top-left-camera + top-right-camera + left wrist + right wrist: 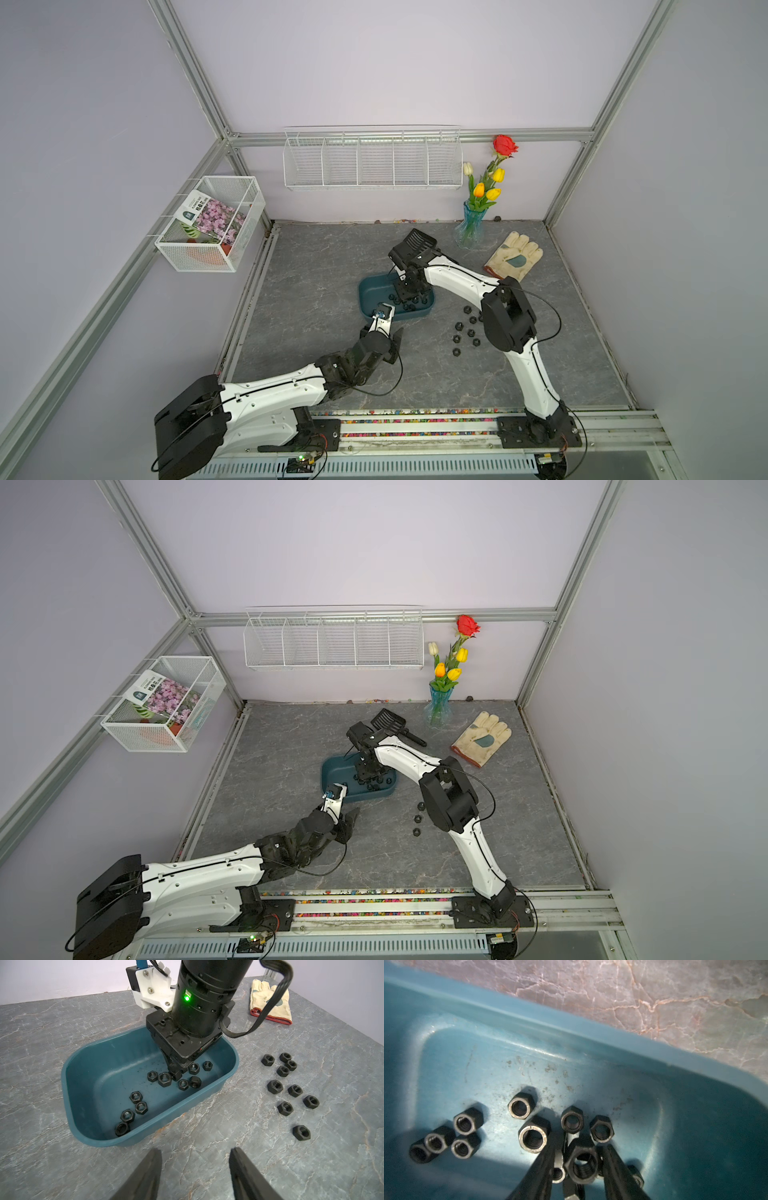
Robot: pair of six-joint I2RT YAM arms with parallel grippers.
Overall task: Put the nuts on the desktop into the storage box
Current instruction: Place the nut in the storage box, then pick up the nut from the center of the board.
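Left gripper (195, 1150) hangs empty, jaws wide, just nearside of the storage box (145, 1138), where the right gripper (581, 1142), jaws narrow around one nut (583, 1164), seems mid-release, its grip unclear; next it must rise clear and fetch the nuts (295, 1091) on the desktop (249, 1122) rightward.

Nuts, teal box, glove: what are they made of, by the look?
Nuts: metal, probably steel, dull black coating; bore rims worn bright.
Storage box: moulded plastic, teal, slight sheen; rounded corners, scuffed floor.
Glove: pale leather or heavy fabric, can't tell which; creased, soiled, red cuff edge.
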